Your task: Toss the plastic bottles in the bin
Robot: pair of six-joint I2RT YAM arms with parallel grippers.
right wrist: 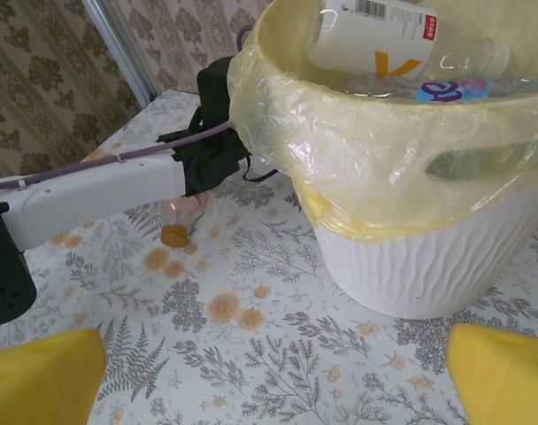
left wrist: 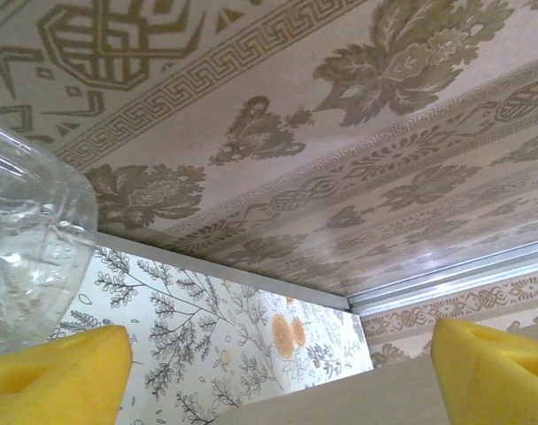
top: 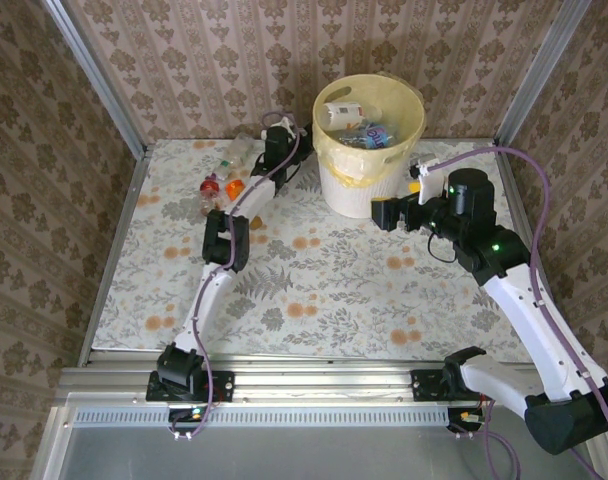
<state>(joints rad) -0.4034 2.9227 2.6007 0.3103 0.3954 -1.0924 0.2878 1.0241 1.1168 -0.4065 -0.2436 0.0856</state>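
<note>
The bin point(top: 336, 185) stands at the back of the table, lined with a yellow bag and holding several plastic bottles point(top: 349, 113). In the right wrist view a white bottle with an orange mark point(right wrist: 375, 35) and a blue-labelled one point(right wrist: 446, 88) lie in the bin point(right wrist: 411, 266). More bottles lie at the back left: a red-capped one point(top: 209, 188), an orange one point(top: 234, 187) and a clear one point(top: 239, 150). My left gripper point(top: 282, 128) point(left wrist: 278, 381) is open near the back wall, with a clear bottle point(left wrist: 30, 248) beside its left pad point(left wrist: 57, 376). My right gripper point(top: 392, 205) point(right wrist: 273, 381) is open and empty, right of the bin.
The left arm point(right wrist: 101, 190) stretches across the table left of the bin, over an orange-capped bottle point(right wrist: 176, 232). Patterned walls close in the table on three sides, with metal posts at the back corners point(top: 94, 75). Flowered tabletop point(top: 324, 280) lies between the arms.
</note>
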